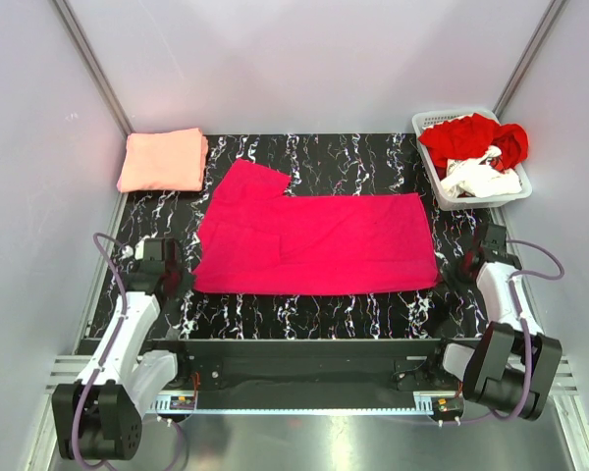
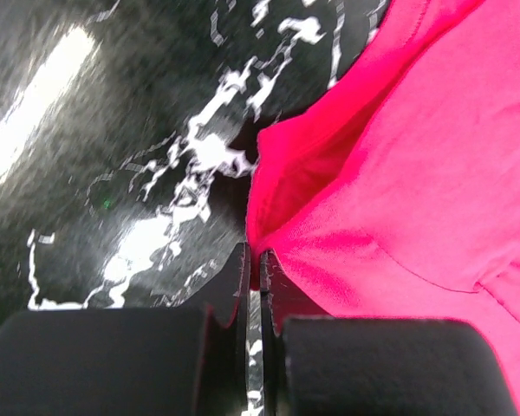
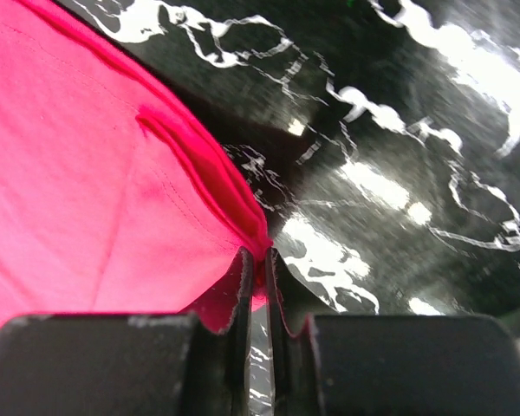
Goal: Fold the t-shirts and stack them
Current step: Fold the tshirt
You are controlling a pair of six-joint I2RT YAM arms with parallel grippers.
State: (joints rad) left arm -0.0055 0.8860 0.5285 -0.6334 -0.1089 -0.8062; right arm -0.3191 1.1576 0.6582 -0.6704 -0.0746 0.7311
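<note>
A vivid magenta t-shirt (image 1: 314, 240) lies partly folded in the middle of the table, one sleeve pointing to the back left. My left gripper (image 2: 255, 262) is shut on the magenta t-shirt's (image 2: 399, 165) near left corner, and in the top view it (image 1: 187, 279) sits at that corner. At the near right corner my right gripper (image 3: 262, 260) pinches the same magenta t-shirt's (image 3: 78, 173) edge, and from above it (image 1: 450, 270) shows there. A pale salmon t-shirt (image 1: 163, 160) lies folded at the back left. Red (image 1: 466, 137) and white (image 1: 481, 179) t-shirts are bundled in the basket.
A white slatted basket (image 1: 434, 120) stands at the back right corner. The table top (image 1: 314, 314) is black marble-patterned, with grey walls on three sides. A bare strip of table runs between the magenta shirt and the arm bases.
</note>
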